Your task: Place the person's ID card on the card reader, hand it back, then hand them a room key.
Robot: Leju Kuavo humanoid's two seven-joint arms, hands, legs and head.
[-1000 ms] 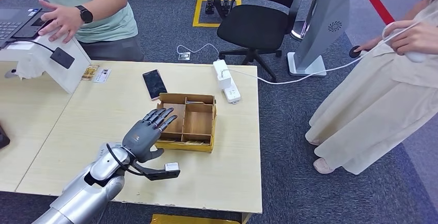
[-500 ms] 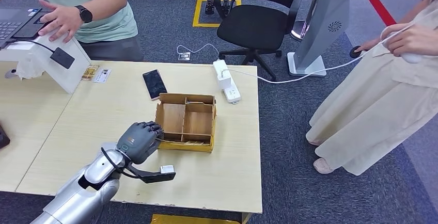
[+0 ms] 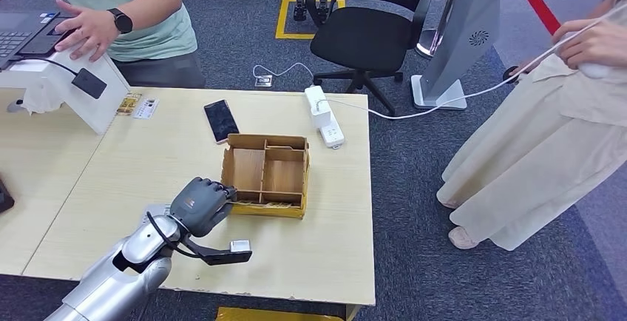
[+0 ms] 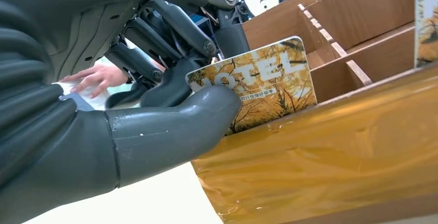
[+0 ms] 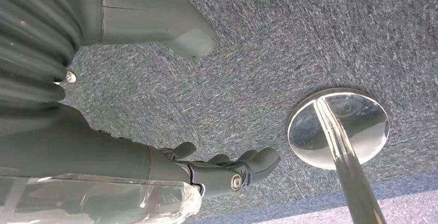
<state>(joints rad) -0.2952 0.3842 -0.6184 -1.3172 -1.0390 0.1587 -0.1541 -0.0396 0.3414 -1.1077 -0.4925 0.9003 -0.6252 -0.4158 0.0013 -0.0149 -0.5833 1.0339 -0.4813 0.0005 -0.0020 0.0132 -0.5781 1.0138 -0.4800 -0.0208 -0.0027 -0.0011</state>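
A wooden compartment box [image 3: 268,151] sits mid-table. My left hand [image 3: 200,204] is curled at its near-left corner. In the left wrist view the thumb [image 4: 170,126] and fingers [image 4: 175,33] pinch a room key card [image 4: 263,82], printed HOTEL over yellow trees. The card's lower edge is still behind the box's front wall [image 4: 335,152]. A second such card [image 4: 426,22] stands in the same box. A black card reader pad [image 3: 89,82] hangs on a white stand at far left. Two small cards [image 3: 139,105] lie beside it. My right hand [image 5: 103,146] hangs over carpet, fingers apart, holding nothing.
A person in a green shirt [image 3: 126,10] stands behind the stand, hand on a laptop [image 3: 22,32]. A phone [image 3: 221,120] and a white power strip [image 3: 324,117] lie beyond the box. Another person in beige [image 3: 547,136] stands right of the table. An office chair [image 3: 366,36] is behind.
My left hand's fingers, spread over the box a second ago, have dropped to its near-left corner and curled in around the key card.
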